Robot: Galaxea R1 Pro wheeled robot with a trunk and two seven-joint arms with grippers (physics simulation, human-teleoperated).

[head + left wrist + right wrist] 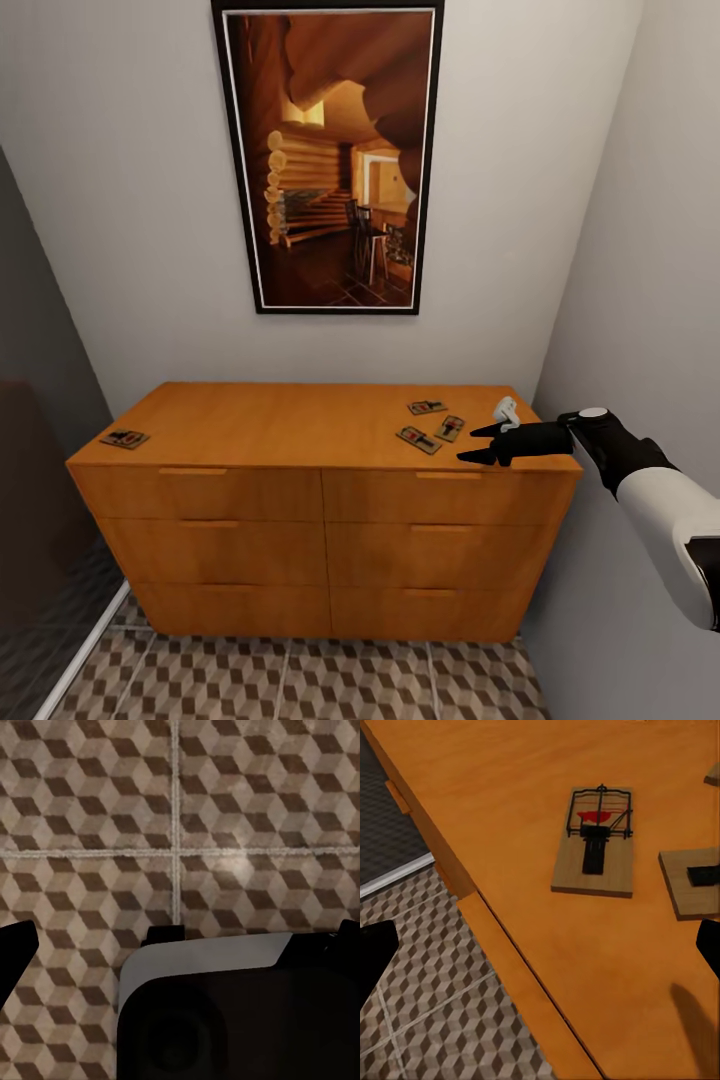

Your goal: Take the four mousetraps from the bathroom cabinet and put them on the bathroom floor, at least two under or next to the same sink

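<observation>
The orange-brown cabinet point(300, 425) stands against the wall under a picture. Four mousetraps lie on its top. One mousetrap point(125, 438) sits alone at the left end. Three lie together near the right end: a back one point(427, 407), a middle one point(450, 428) and a front one point(418, 439). My right gripper point(480, 444) hovers open just right of the three, at the top's front right edge, holding nothing. In the right wrist view point(540, 949) the nearest mousetrap point(594, 844) lies ahead, and another point(697, 881) is beside it. My left gripper point(180, 941) hangs open over the bathroom floor point(90, 810).
A tall framed picture point(330, 160) hangs above the cabinet. A grey wall point(650, 250) closes in on the right and a dark panel point(40, 400) on the left. Cube-pattern floor tiles point(300, 680) lie before the drawers. A white and dark robot part point(225, 1005) sits below the left gripper.
</observation>
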